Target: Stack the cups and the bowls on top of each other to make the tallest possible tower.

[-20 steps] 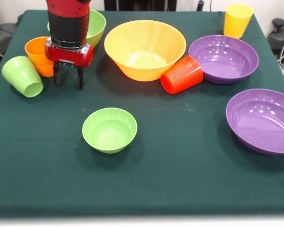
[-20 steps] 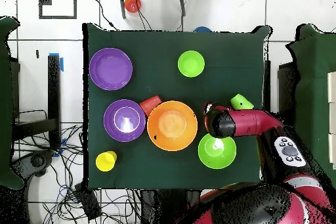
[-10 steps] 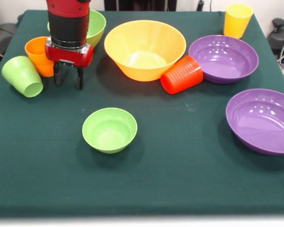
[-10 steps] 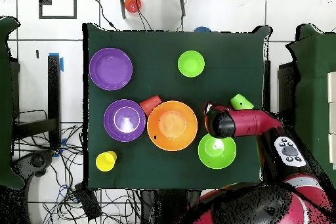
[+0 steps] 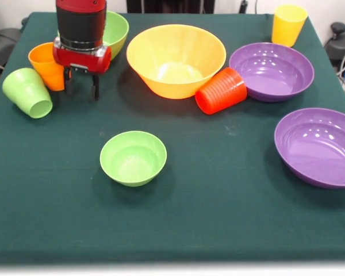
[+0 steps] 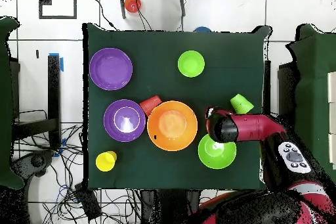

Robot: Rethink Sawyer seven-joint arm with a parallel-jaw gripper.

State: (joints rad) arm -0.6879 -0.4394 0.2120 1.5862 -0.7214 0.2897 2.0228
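End effector hangs over the desk with its two dark prongs spread apart and nothing between them, just beside the upright orange cup, in front of the medium light-green bowl. Light-green cup lies on its side next to the orange one. Large orange-yellow bowl sits mid-desk, red cup tipped over against its lower right side. One purple bowl just right of the red cup, second purple bowl nearer the camera, apart from it. Yellow cup upright at the far right corner. Small light-green bowl alone in the open middle. Nothing stacked; no blue bowl visible.
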